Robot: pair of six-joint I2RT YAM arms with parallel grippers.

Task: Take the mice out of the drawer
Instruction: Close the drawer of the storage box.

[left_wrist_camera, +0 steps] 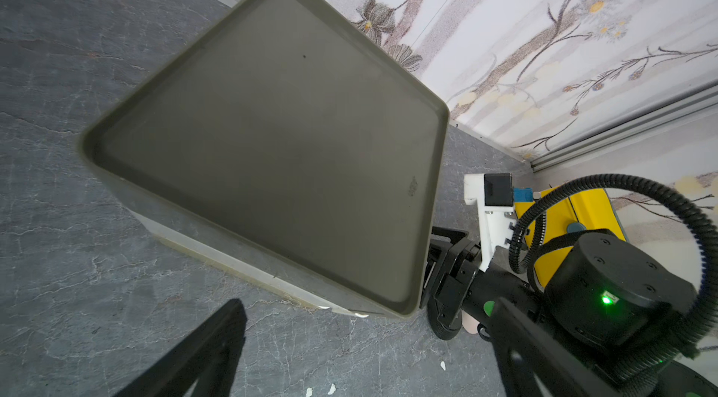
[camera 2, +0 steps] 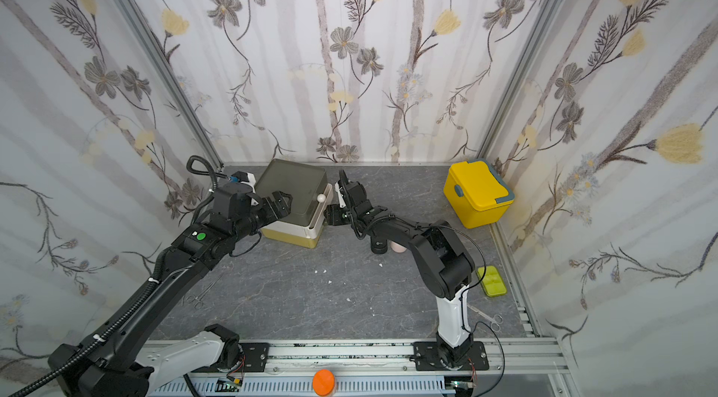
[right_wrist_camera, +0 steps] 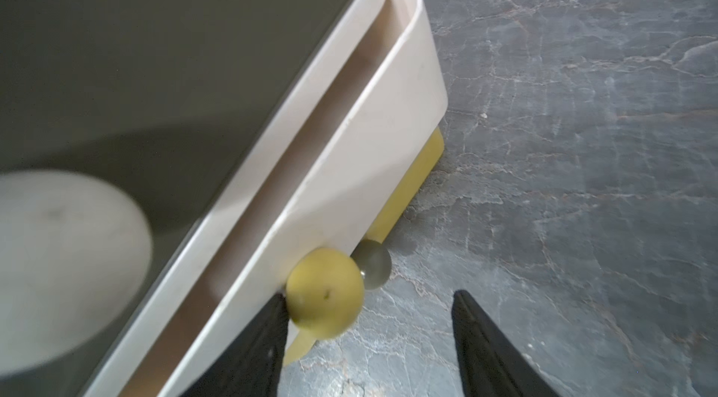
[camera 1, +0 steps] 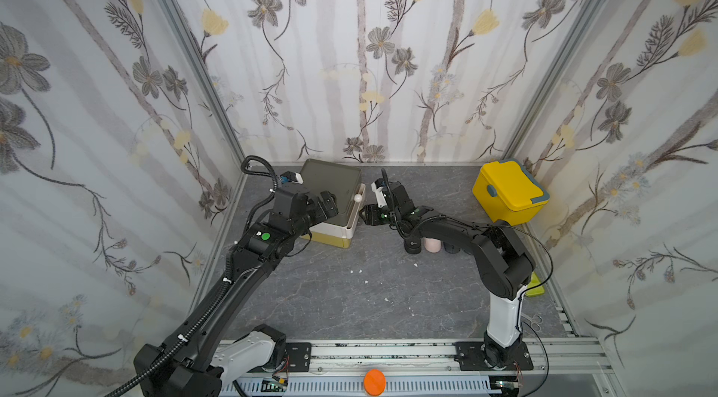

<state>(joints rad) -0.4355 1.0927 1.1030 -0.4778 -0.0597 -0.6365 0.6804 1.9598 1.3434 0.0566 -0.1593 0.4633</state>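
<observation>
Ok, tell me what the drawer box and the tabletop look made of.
Drawer box: likely moulded plastic, matte; rounded corners, thin raised rim, even colour per tier. Tabletop: stone-look grey with pale veins, dull sheen; real slab or printed sheet, cannot tell.

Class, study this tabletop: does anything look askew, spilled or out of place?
The drawer box sits turned at an angle to the back wall, its white middle drawer slid partly out. Small white scraps lie scattered on the table, like spilled debris.
</observation>
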